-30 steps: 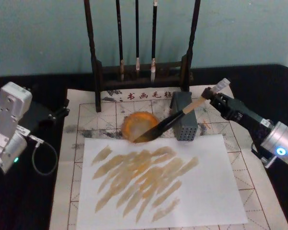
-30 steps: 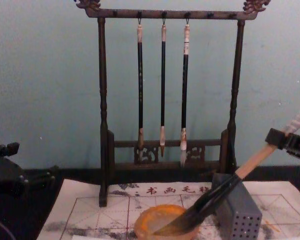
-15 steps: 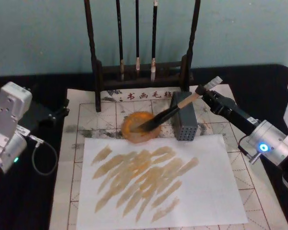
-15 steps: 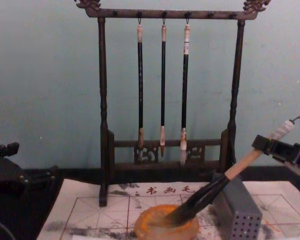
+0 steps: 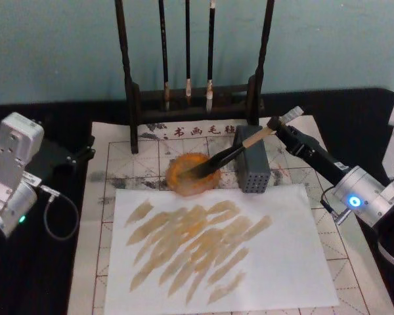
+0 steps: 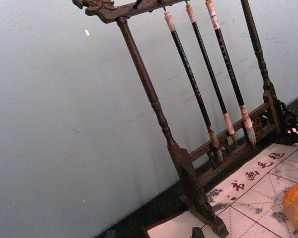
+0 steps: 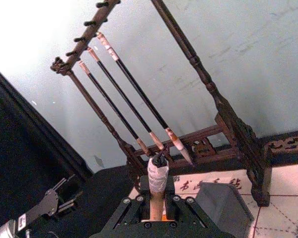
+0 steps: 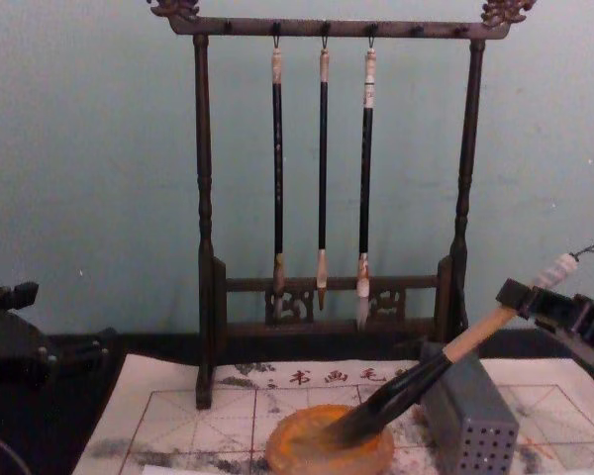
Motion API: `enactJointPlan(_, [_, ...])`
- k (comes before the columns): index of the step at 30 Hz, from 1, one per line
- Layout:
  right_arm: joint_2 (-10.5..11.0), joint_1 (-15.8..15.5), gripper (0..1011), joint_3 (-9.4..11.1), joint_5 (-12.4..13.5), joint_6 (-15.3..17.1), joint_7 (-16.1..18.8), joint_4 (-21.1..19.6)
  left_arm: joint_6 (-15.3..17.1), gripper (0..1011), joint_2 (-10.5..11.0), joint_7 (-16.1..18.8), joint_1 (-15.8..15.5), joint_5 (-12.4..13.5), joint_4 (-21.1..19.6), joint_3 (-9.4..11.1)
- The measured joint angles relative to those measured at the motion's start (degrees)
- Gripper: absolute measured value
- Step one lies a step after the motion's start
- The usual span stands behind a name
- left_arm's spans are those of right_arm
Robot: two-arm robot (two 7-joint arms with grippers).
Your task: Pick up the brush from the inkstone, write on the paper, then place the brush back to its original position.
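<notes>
Wooden brush [image 5: 231,154]: bristles resting in the inkstone [image 5: 181,178], handle slanting up over the grey block [image 5: 253,172]
Right gripper [image 5: 276,125]: pinching the handle's top end
Left gripper [image 5: 79,156]: sitting parked, far left

One large brush [image 5: 224,156], three hanging brushes [image 8: 323,168]

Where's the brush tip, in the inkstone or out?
In. The brush has its bristles inside the inkstone, handle slanting up into the right gripper.
</notes>
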Motion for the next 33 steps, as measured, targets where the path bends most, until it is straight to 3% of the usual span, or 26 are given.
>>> enactJointPlan(12, [-1.3,-0.1,181,0.9,1.0,1.0,0.2,1.9,0.0,1001,0.0,0.0,0.0,0.0,0.0,0.0])
enactJointPlan(33, [-1.2,-0.6,181,1.3,1.9,2.3,0.0,2.5,0.0,1001,0.0,0.0,0.0,0.0,0.0,0.0])
